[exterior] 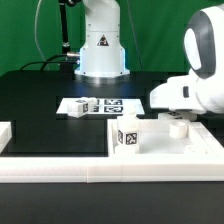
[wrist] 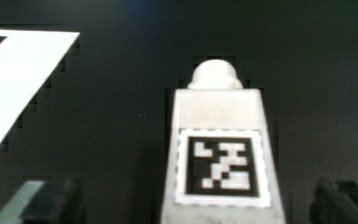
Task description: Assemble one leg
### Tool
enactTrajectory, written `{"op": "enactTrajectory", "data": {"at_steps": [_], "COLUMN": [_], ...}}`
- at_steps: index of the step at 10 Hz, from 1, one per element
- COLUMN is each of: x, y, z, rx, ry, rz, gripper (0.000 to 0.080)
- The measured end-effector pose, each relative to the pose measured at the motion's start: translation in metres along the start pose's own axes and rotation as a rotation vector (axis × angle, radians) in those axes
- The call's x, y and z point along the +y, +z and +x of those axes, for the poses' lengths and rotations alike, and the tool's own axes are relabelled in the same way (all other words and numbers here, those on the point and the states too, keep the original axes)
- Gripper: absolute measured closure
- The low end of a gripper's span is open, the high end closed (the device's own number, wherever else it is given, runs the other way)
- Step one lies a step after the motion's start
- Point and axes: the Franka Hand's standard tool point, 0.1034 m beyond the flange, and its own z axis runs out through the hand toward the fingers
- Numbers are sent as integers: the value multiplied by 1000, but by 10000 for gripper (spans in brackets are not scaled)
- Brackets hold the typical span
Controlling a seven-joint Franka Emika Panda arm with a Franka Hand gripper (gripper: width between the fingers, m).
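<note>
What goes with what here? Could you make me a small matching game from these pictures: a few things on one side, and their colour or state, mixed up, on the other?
Things:
1. the leg seen in the wrist view
2. the table
3. the backdrop
4. the gripper

Colour or state:
A. green
B. open
C. black
D. white, with a black-and-white square tag

Right pairs: 1-D, 2-C, 3-A, 4-B.
</note>
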Motion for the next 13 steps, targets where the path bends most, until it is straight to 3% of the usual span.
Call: {"op": "enactTrajectory", "data": {"at_steps": [1, 2, 3, 5, 9, 11, 13], "x": [0, 1, 2, 9, 49, 43, 42], "y": [0, 0, -2, -15, -81, -80, -89], "z": [0, 0, 0, -9, -65, -49, -45], "rx": [0, 1, 4, 12, 60, 136, 301], "ry": [-6, -13, -26, -67, -135, -137, -125], "rz": [0, 1, 2, 10, 46, 52, 57], "gripper": [415, 415, 514, 514, 514, 514, 512]}}
